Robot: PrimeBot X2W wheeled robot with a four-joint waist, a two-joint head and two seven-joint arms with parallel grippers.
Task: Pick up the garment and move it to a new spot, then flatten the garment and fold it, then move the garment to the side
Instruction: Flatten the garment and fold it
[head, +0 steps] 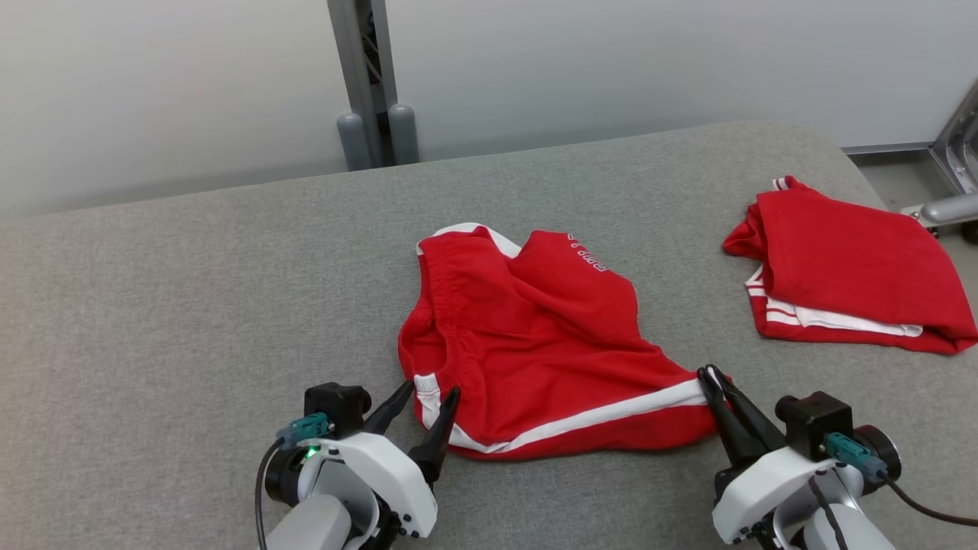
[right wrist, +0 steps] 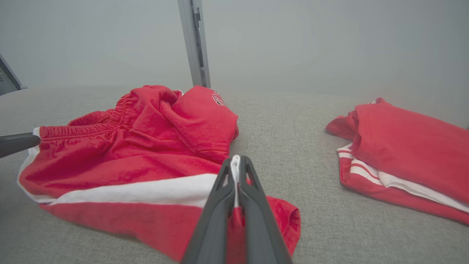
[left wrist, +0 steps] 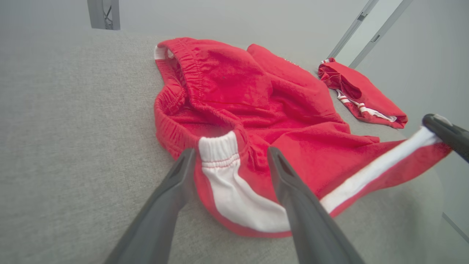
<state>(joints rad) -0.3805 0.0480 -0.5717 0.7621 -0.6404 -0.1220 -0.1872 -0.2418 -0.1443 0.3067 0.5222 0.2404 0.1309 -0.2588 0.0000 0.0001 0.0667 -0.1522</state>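
Head view shows a big grey table (head: 191, 305) with a soft top. The red garment (head: 535, 344), a pair of shorts, lies crumpled in the middle of it. It looks light and floppy, so it will likely sag and bunch up when lifted. Two far-apart corners are the best places to hold it.

A folded pile (head: 856, 283) of red cloth sits at 3 o'clock from the shorts, with a gap between them. The table's edge is close behind that pile. There is lots of bare table at 9 o'clock and some at 12 o'clock, so those look like the safe ways to go.

The right gripper (head: 714, 374) is squeezed tight on the shorts' corner at 4 o'clock, where the white stripe (head: 611, 412) ends. The left gripper (head: 432, 391) has its fingers wide apart, one on each side of the white waistband corner (left wrist: 220, 150) at 7 o'clock. It is not pinching it yet.
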